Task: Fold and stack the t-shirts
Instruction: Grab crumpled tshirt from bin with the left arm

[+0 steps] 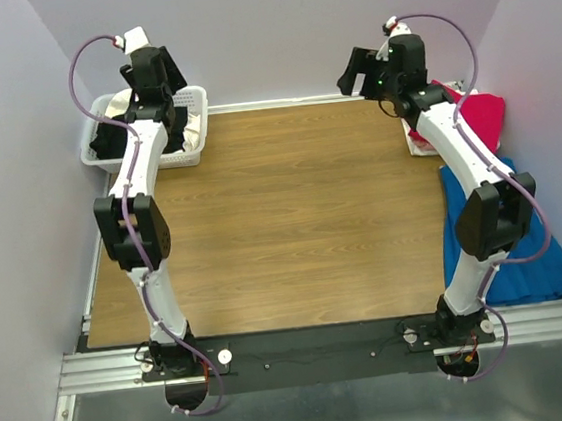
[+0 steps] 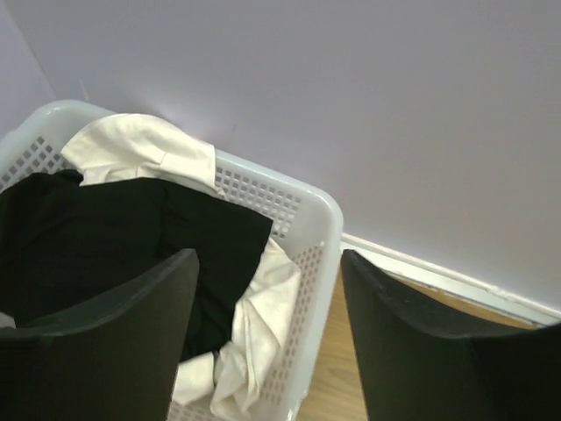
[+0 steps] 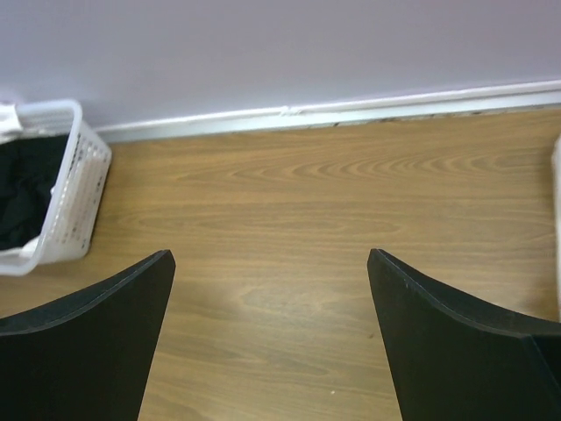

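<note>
Where left pincer (image 2: 269, 263) gapes, black t-shirt (image 2: 105, 228) apparently beneath.

T-shirts (image 2: 88, 237) in basket (image 2: 320, 219), table (image 1: 292, 219) far-left corner, other shirts (image 1: 482, 114), perhaps stacked, far right

black t-shirt (image 2: 105, 237), cream t-shirt (image 2: 145, 151), crumpled in basket (image 2: 317, 230)

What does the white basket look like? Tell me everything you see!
The white basket looks like plastic, with rounded corners and walls full of little square holes. It sits upright at the far left corner of the wooden table, near the wall. A black t-shirt and a cream-white t-shirt lie bunched inside, the cream one spilling over the rim. The left end effector hangs open above it.
</note>
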You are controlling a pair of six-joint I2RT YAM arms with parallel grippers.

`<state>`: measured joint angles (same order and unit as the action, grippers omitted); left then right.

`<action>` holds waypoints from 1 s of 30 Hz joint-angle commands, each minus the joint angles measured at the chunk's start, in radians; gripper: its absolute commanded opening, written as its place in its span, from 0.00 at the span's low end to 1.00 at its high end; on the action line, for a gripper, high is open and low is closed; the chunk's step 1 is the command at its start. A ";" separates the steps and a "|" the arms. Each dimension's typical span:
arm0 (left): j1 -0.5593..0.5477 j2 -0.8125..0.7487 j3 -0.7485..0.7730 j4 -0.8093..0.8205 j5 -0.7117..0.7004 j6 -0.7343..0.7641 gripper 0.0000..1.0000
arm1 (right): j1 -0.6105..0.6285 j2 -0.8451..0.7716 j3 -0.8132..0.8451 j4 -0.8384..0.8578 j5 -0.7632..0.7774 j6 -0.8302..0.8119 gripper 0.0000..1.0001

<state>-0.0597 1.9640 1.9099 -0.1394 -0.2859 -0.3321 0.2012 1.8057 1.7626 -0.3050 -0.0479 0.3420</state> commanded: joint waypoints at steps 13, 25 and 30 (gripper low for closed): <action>0.187 0.354 0.313 -0.252 0.005 -0.196 0.63 | 0.056 0.086 -0.037 -0.048 0.026 0.018 1.00; 0.208 0.507 0.448 -0.393 -0.033 -0.156 0.63 | 0.056 0.127 -0.017 -0.049 0.062 0.026 1.00; 0.207 0.533 0.472 -0.414 -0.029 -0.136 0.62 | 0.058 0.152 0.003 -0.051 0.063 0.025 1.00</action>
<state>0.1429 2.4752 2.3371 -0.5190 -0.2874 -0.4946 0.2501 1.9228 1.7359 -0.3424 -0.0086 0.3565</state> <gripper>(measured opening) 0.626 0.998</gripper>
